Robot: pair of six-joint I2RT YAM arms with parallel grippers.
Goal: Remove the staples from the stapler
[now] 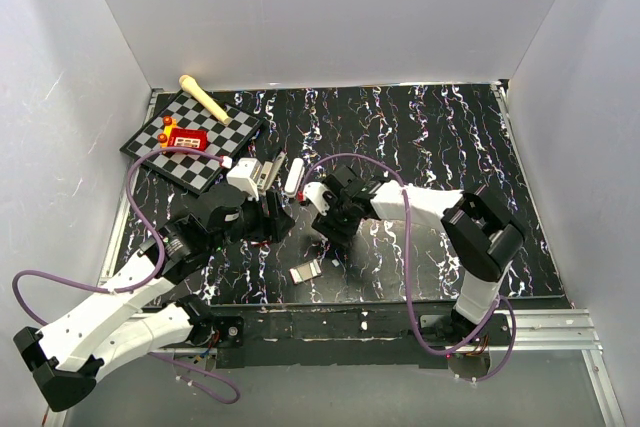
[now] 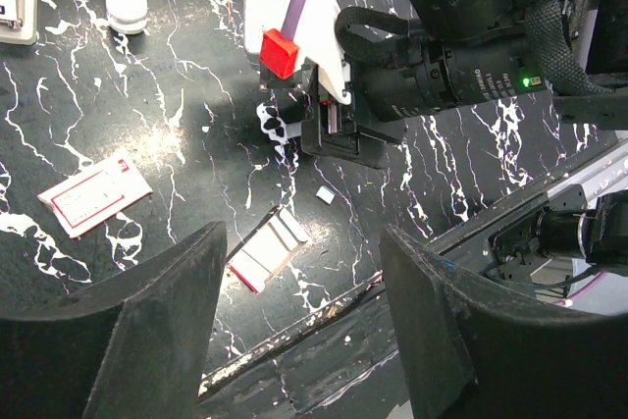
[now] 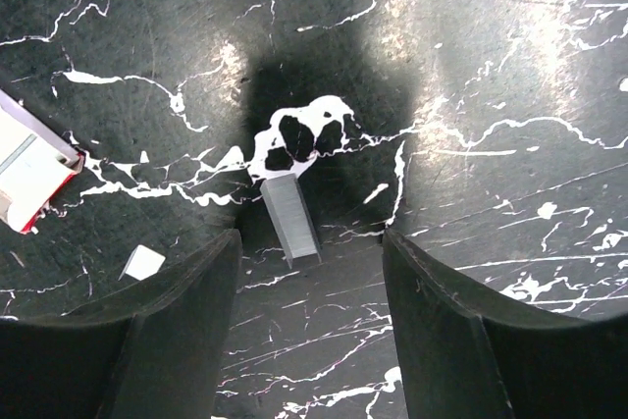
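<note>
Top external view: both arms reach from the near edge toward the middle of the counter and meet there, wrists bent downward. The left arm comes in low from the near-left corner, and the right arm folds at its elbow and stretches leftward. White walls close the counter on three sides.

The stapler seems to lie just beyond the left wrist, beside a white stick, with a chessboard in the far-left corner.

The right wrist view shows the right fingers apart. The staples lie flat on the counter between them, touching neither finger, with bare surface on both sides.

The left fingers are also apart and hold nothing. A small open box lies on the counter between them and a red-and-white box lies to one side.
</note>
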